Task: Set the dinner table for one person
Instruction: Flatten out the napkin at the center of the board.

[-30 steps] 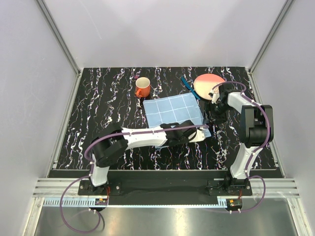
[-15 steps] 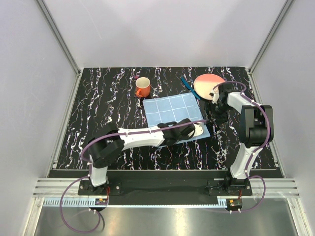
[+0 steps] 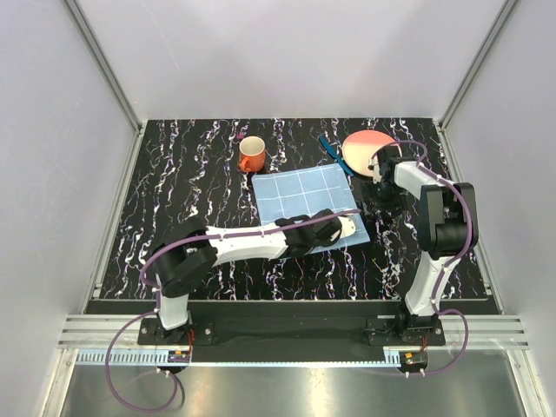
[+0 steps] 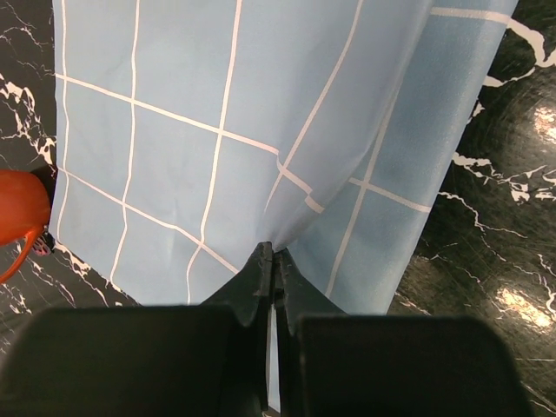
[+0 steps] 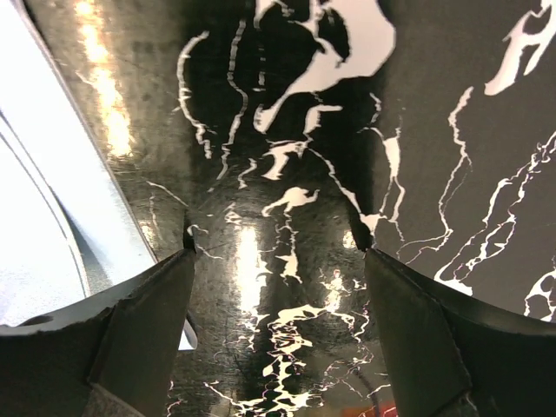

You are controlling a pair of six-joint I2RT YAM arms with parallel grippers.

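Since a second ago the left hand has edged slightly toward 12 o'clock, holding the corner of the checked mat, and the right hand has spread wider. Its partner on the left is pinched on the mat's 5 o'clock corner, and in the wrist view the light-blue cloth rises in a fold from the closed fingertips. The right hand stands wide and holds nothing, low over bare desk at the mat's 3 o'clock. The black marbled desk spans the whole booth floor. An orange cup stands at the mat's 11 o'clock. A plate sits at its 1 o'clock, with a teal utensil just beside the plate.
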